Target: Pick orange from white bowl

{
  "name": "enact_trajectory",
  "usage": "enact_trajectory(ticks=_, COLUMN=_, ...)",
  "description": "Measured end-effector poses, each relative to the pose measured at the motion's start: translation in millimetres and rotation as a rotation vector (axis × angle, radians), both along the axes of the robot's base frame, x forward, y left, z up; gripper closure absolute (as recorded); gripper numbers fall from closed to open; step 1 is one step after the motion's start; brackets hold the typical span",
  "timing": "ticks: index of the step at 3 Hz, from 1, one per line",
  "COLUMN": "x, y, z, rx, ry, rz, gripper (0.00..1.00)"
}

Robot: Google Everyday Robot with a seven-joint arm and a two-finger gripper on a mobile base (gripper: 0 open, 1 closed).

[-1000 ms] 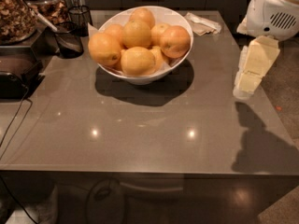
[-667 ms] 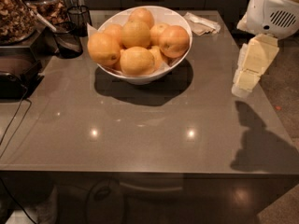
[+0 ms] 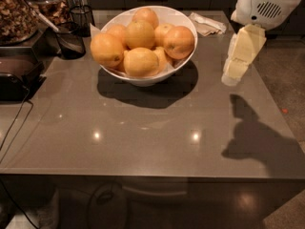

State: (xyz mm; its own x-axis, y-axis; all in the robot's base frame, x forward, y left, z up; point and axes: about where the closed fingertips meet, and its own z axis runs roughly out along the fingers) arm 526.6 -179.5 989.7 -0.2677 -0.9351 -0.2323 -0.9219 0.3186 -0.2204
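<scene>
The white bowl (image 3: pixel 177 67) stands at the back middle of the grey table, heaped with several fruits. The orange (image 3: pixel 178 42), deeper reddish-orange with a pinkish blush, sits at the bowl's right rim. Paler yellow-orange fruits (image 3: pixel 139 61) fill the rest of the bowl. My gripper (image 3: pixel 232 74) hangs from the white arm at the right side of the table, to the right of the bowl and a little above the tabletop, apart from the fruit. It casts a shadow on the table at the front right.
A small dark glass cup (image 3: pixel 70 39) with a spoon stands left of the bowl. Jars of dried goods (image 3: pixel 16 13) and a dark appliance (image 3: pixel 16 75) sit at the far left. A crumpled white napkin (image 3: pixel 207 24) lies to the right of the bowl, at the back. The table's front edge (image 3: pixel 143 175) is near.
Only the arm has shifted slightly: it sits a little to the left in frame. The gripper is a little closer to the bowl.
</scene>
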Motion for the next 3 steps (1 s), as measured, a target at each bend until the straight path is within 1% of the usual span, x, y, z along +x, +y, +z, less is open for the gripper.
enact_trajectory(ticks=1, x=30.0, y=13.0, z=8.6, rx=-0.003, ry=-0.008, rz=0.013, gripper=0.0)
enact_trajectory(ticks=2, x=54.9, y=31.2, z=14.1, rx=-0.011, ry=-0.024, rz=0.016, gripper=0.0)
enact_trajectory(ticks=3, x=60.1, y=31.0, z=10.9, rx=0.013, ry=-0.031, rz=0.016, gripper=0.0)
